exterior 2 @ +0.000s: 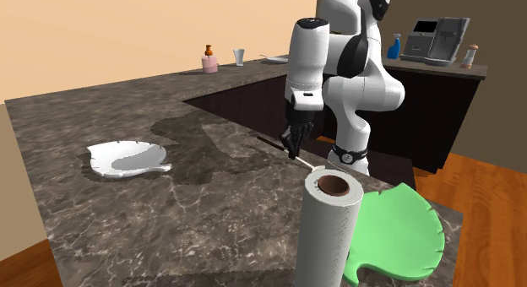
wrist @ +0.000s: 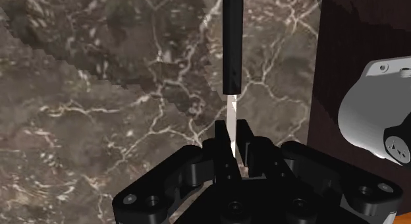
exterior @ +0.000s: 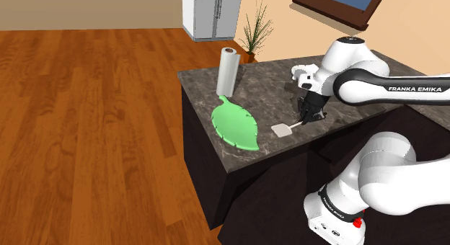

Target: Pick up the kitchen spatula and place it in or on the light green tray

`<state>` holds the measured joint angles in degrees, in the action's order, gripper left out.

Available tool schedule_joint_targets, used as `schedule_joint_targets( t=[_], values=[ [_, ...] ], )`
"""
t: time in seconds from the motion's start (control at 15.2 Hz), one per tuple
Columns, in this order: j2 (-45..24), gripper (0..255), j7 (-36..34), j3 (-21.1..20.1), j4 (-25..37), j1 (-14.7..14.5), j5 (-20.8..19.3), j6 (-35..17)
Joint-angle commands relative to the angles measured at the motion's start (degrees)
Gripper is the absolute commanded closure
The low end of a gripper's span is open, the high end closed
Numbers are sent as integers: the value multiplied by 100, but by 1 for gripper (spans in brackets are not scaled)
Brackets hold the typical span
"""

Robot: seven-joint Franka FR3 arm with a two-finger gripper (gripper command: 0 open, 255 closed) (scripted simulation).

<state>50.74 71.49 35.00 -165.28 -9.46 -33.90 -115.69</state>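
Observation:
The spatula (exterior: pixel 282 130) has a pale flat blade, a thin silvery shaft and a black handle (wrist: pixel 230 45). It lies low over the dark marble counter (exterior: pixel 267 85), with its blade pointing toward the light green leaf-shaped tray (exterior: pixel 236 123). My gripper (exterior: pixel 301 121) points down and is shut on the shaft, and the wrist view shows the fingers (wrist: pixel 248 145) clasping it. I cannot tell whether the blade touches the counter. In the second exterior view the gripper (exterior 2: pixel 292 152) holds the spatula (exterior 2: pixel 307 164) just behind the paper roll, with the green tray (exterior 2: pixel 401 235) at the lower right.
A white paper towel roll (exterior: pixel 228 72) stands upright at the tray's far end, large in the second exterior view (exterior 2: pixel 332 230). A white leaf-shaped dish (exterior 2: pixel 127 159) lies further along the counter. The counter edge runs close beside the tray, with wooden floor (exterior: pixel 86 135) below.

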Motion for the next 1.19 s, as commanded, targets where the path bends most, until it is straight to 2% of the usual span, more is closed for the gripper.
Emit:
schedule_joint_targets(
  t=[0.0,1.12],
  values=[
    [71,255,29,-65,97,-16,72,164],
    [468,255,182,-683,1091,-190,682,1534]
  ],
)
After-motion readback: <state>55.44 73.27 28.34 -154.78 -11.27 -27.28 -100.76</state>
